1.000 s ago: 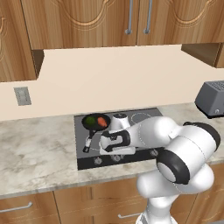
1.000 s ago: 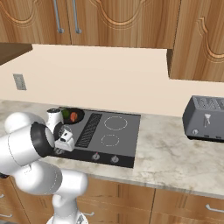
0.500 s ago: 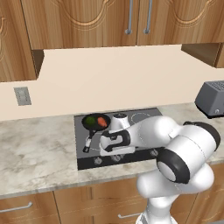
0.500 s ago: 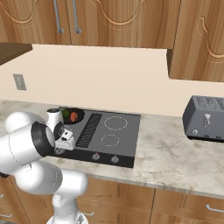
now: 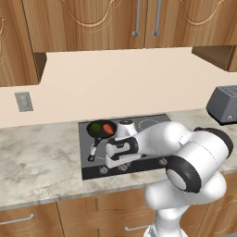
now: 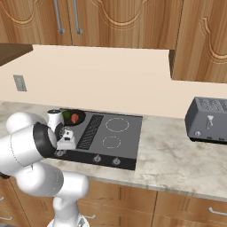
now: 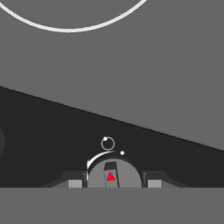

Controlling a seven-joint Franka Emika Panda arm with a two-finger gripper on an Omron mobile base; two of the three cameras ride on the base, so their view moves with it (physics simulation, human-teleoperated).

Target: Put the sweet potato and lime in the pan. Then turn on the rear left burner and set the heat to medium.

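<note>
Knob (image 7: 111, 175) sits dead ahead between my fingertips, red pointer up; my hand (image 7: 111, 183) narrow, clamped on it; pan (image 5: 101, 129) already loaded behind.

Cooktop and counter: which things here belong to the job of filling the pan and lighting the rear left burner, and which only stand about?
Belong to the job:
pan
sweet potato, in the pan
lime, in the pan
knob, between the gripper fingertips
cooktop

Only standing about:
toaster
wall socket
upper cabinets
</note>
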